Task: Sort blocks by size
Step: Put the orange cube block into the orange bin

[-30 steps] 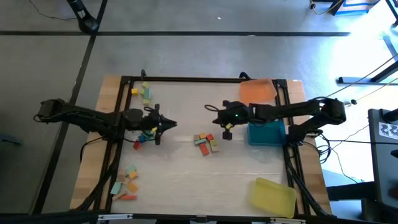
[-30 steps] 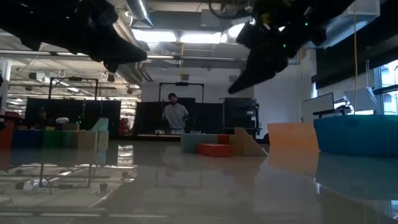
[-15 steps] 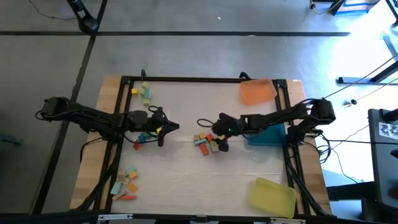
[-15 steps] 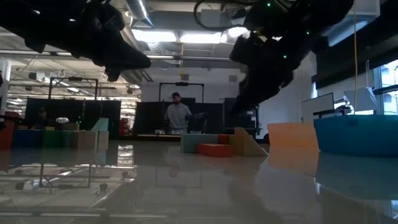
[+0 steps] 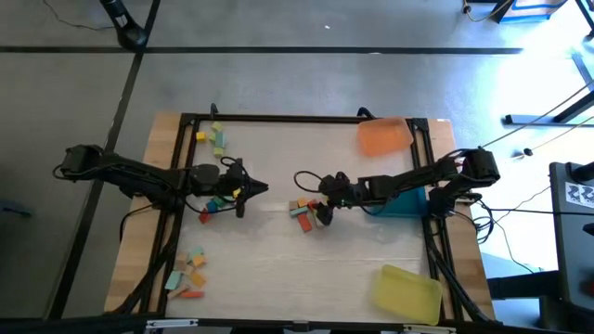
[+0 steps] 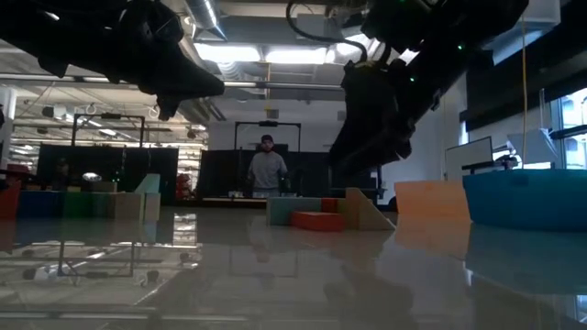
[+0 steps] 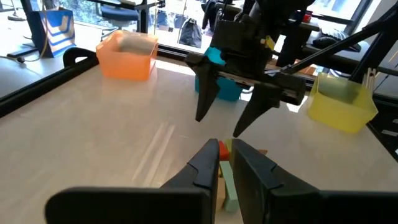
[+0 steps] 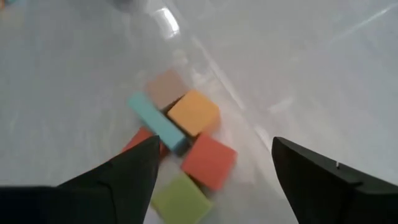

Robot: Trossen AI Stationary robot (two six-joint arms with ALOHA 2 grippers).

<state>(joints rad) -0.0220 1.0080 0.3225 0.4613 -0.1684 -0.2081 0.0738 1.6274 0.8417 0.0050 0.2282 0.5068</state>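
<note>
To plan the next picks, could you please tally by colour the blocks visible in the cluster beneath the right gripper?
Tan block: 1
Orange block: 1
Teal bar: 1
Red blocks: 2, one partly hidden
Green block: 1
Total: 6

Matt painted wooden blocks (image 8: 193,112) on a glossy, smooth table (image 8: 298,74)

Coloured blocks (image 5: 306,214), clustered mid-table
</note>
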